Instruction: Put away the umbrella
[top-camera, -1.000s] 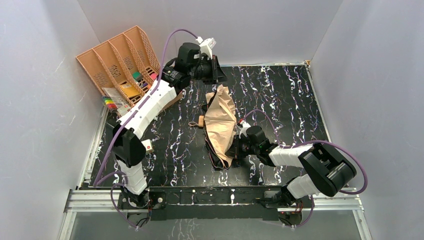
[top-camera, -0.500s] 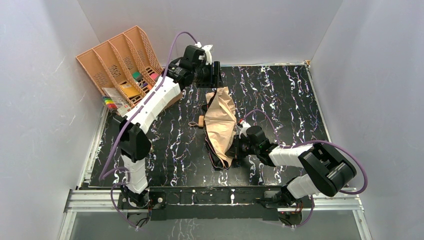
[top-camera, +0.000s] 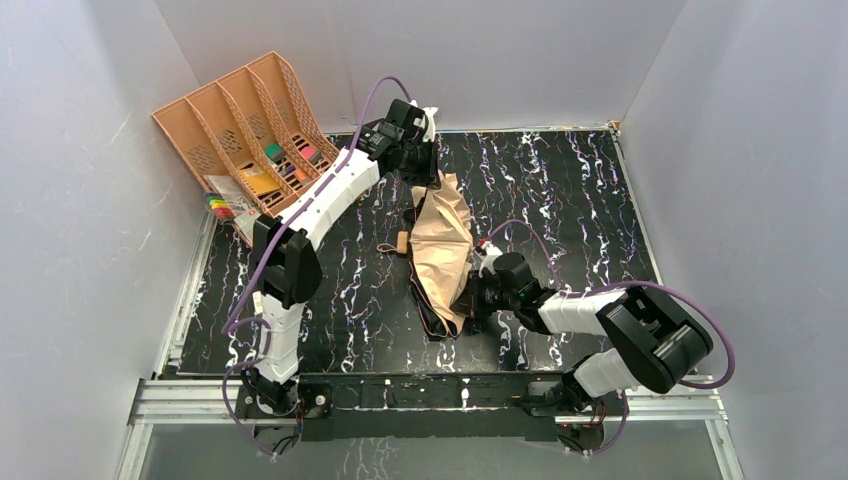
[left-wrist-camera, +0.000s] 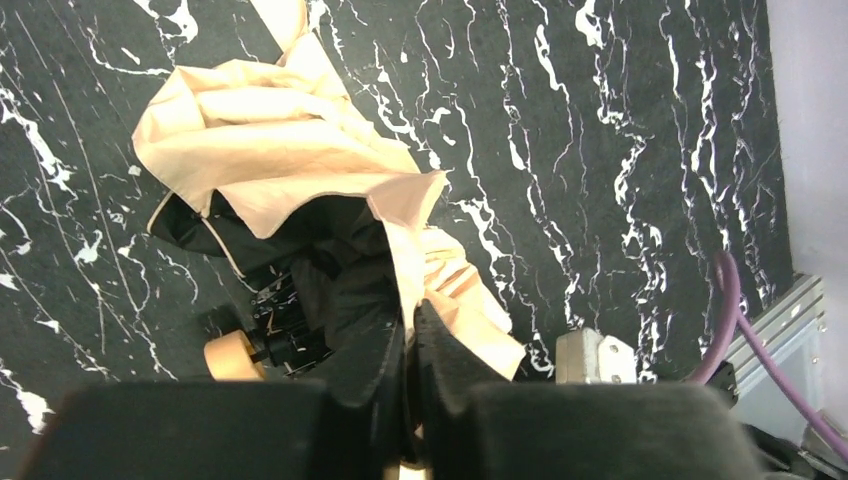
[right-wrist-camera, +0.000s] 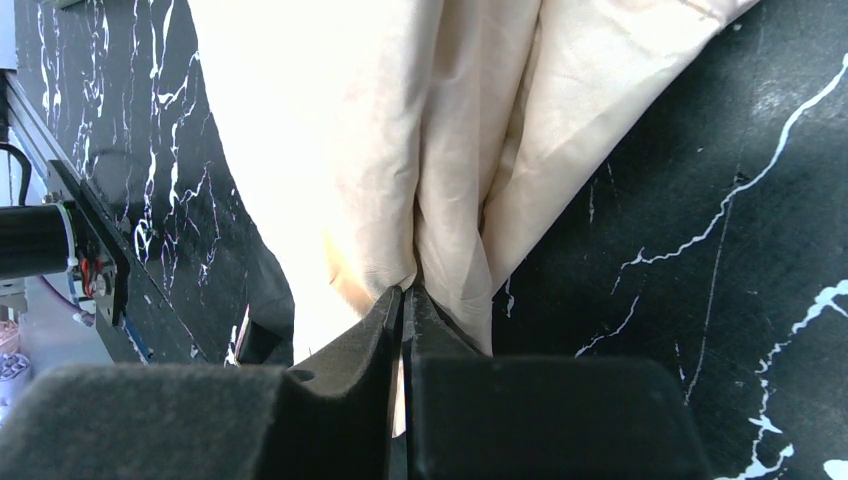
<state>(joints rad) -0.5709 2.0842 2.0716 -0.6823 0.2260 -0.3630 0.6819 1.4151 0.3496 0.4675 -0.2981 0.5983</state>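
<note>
The umbrella (top-camera: 441, 243) lies partly unfolded in the middle of the black marbled table, pale tan fabric over a dark lining. Its short tan handle (top-camera: 402, 242) sticks out to the left. My left gripper (top-camera: 424, 172) is at the umbrella's far end. In the left wrist view it (left-wrist-camera: 410, 322) is shut, pinching a fold of tan fabric (left-wrist-camera: 300, 150), with the handle's round end (left-wrist-camera: 232, 357) just left of it. My right gripper (top-camera: 470, 296) is at the near right side of the umbrella. In the right wrist view it (right-wrist-camera: 408, 296) is shut on a pleat of the fabric (right-wrist-camera: 330, 120).
A peach-orange divided file tray (top-camera: 230, 112) leans at the back left, with small coloured items in its slots and a pack of coloured pens (top-camera: 221, 206) beside it. Grey walls close three sides. A metal rail (left-wrist-camera: 780, 320) runs along the table's edge.
The left arm has moved down towards the umbrella's far end. Its gripper has stayed shut. The right arm has kept still.
</note>
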